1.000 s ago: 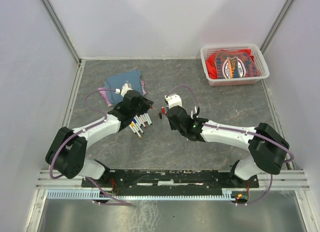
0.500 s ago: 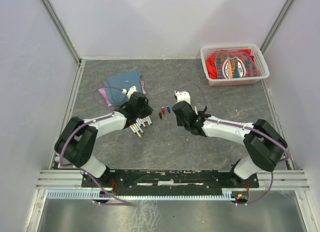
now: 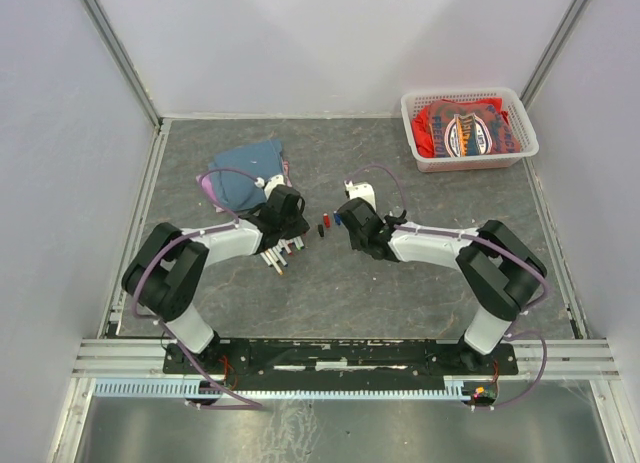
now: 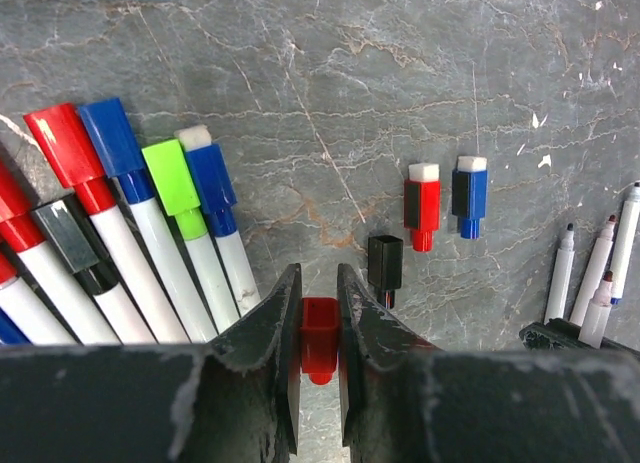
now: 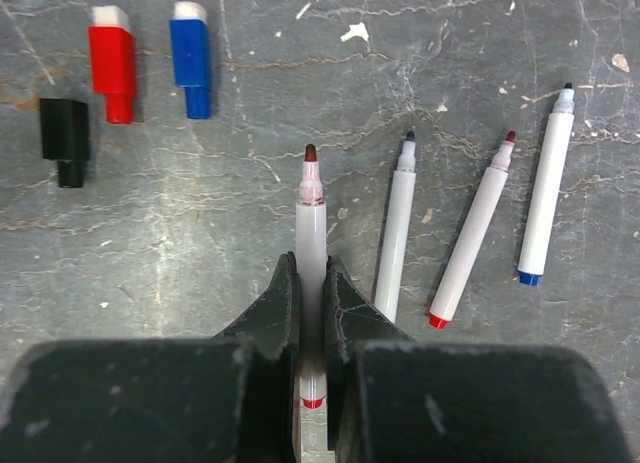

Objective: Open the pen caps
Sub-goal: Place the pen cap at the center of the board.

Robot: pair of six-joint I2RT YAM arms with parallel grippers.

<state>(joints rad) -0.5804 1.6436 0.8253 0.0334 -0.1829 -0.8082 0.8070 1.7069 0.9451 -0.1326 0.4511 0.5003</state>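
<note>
Four pens are open so far, judging by what lies in view. The left jaws pinch a loose red cap [image 4: 320,341] low in the centre of the left wrist view. It is close over or on the grey marbled counter [image 4: 330,73]; I cannot tell which. The right jaws are pressed onto the white barrel of an uncapped red-tipped pen [image 5: 311,233], its tip pointing to the top of the right wrist view. Cap and pen are apart, so this pen counts as opened.

Just right of the held cap, a black cap [image 4: 385,263] lies on the counter. Above and to the right of it, a second red cap [image 4: 422,205] and a blue cap [image 4: 470,195] lie side by side, near but not touching. In the right wrist view, three more uncapped pens [image 5: 470,243] lie in a loose row to the right of the held pen, tips toward the top of the frame. Those three look finished.

Left of the left jaws, a fan of capped pens [image 4: 155,253] still wears its caps. At least six show: red, blue, green, blue, black and another red cut off by the left edge. I judge that more than half the task is left.

In the top view, both arms meet at the centre of the counter. A blue cloth [image 3: 245,173] lies at upper left. A white basket [image 3: 470,164] of red fabric sits at upper right, well apart from the pens.
</note>
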